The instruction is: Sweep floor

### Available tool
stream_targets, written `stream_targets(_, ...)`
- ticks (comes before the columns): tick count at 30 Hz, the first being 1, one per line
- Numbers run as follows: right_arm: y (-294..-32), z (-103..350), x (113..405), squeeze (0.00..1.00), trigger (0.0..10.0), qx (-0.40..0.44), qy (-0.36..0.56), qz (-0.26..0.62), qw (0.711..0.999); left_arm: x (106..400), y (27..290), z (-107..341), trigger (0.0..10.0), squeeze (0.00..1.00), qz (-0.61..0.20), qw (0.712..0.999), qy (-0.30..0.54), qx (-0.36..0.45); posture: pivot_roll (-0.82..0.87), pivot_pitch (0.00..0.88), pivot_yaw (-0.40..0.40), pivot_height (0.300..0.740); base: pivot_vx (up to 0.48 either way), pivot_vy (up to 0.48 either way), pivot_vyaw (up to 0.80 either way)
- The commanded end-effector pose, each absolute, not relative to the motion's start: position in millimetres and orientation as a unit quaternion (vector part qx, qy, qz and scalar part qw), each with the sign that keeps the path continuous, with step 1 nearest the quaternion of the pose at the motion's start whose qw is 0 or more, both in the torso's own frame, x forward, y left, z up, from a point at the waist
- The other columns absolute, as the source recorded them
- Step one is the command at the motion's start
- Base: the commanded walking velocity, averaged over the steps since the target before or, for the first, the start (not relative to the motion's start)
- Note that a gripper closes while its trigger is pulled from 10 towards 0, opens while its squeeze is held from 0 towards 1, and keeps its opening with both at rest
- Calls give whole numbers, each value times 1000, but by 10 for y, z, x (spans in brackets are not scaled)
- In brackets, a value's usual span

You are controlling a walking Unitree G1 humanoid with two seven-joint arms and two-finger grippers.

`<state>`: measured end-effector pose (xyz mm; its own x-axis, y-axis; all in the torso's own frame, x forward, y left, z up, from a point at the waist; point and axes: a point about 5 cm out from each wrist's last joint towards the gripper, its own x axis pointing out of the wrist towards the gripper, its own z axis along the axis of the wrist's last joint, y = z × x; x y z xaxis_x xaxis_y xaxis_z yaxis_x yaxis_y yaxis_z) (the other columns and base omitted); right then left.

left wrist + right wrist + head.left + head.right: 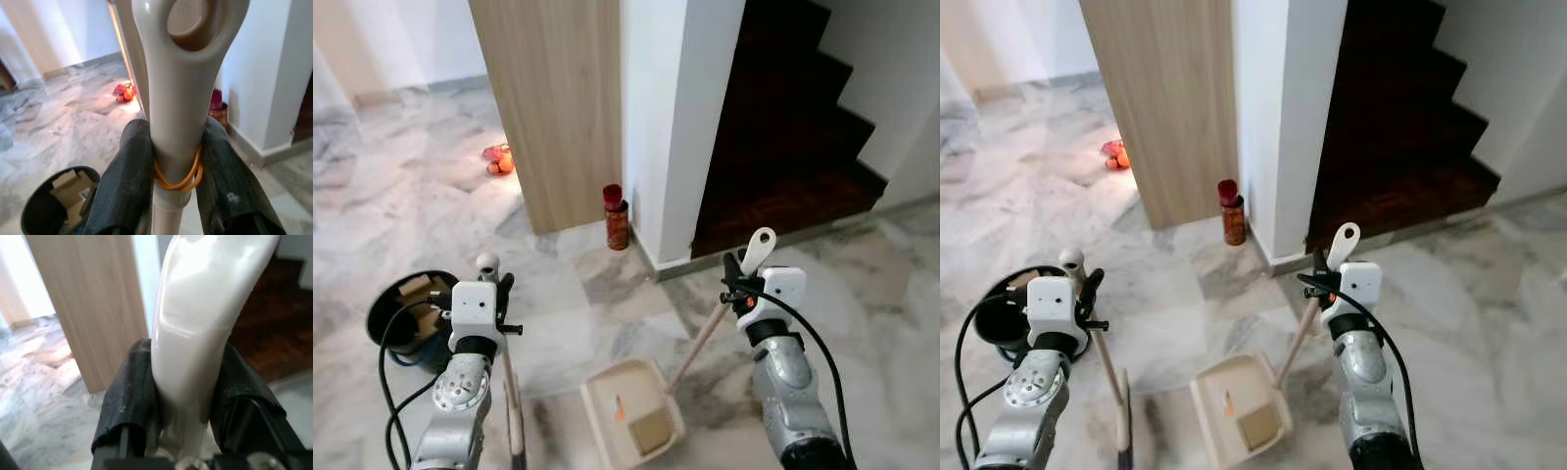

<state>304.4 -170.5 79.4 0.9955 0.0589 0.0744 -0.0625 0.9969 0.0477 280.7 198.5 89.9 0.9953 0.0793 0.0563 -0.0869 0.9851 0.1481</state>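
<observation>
bin (pixel 396 304): black, round, far left on the marble floor (pixel 862 294), cardboard scraps inside, just beside the left arm
left gripper (pixel 497 282): fingers (pixel 124 181) closed tight on the broom handle (pixel 178 122), one black pad on each side, orange rubber band (pixel 177 182) looped round the handle at the grip
broom: cream handle topped by a hanging loop, held near its top end, shaft runs down toward the floor in front of the robot; head mostly cut off at the picture's lower edge
red bundle (pixel 498 158): on the floor further back, left of the wooden panel (pixel 558 108), in a sunlit patch
can (pixel 616 218): red, upright, on the floor at the foot of the wooden panel, next to the white wall (pixel 675 117)
dustpan (pixel 631 411): beige, resting on the floor between the two arms, a brown square scrap and a small orange bit inside
right gripper (pixel 736 276): fingers (pixel 128 396) clamped on the dustpan handle (pixel 195 333) near its top, long handle slants down left to the pan
stairs (pixel 793 127): dark wood, rising at the far right behind the white wall
</observation>
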Motion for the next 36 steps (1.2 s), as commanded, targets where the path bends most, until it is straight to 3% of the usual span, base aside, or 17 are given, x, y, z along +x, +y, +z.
stream_targets(1, -1736, 891, 3077, 0, 10000, 20, -57, 28, 998, 2829, 1977, 980, 10000, 0, 38, 995, -42, 78, 141, 0, 29, 740, 0, 322, 0)
stream_targets(26, -1693, 876, 3075, 0, 10000, 20, -53, 41, 998, 2829, 1983, 982, 10000, 0, 37, 995, -41, 79, 146, 0, 32, 740, 0, 323, 0)
stream_targets(36, -1675, 871, 3076, 0, 10000, 21, -52, 45, 997, 2834, 1984, 986, 10000, 0, 37, 995, -41, 80, 148, 0, 32, 740, 0, 321, 699)
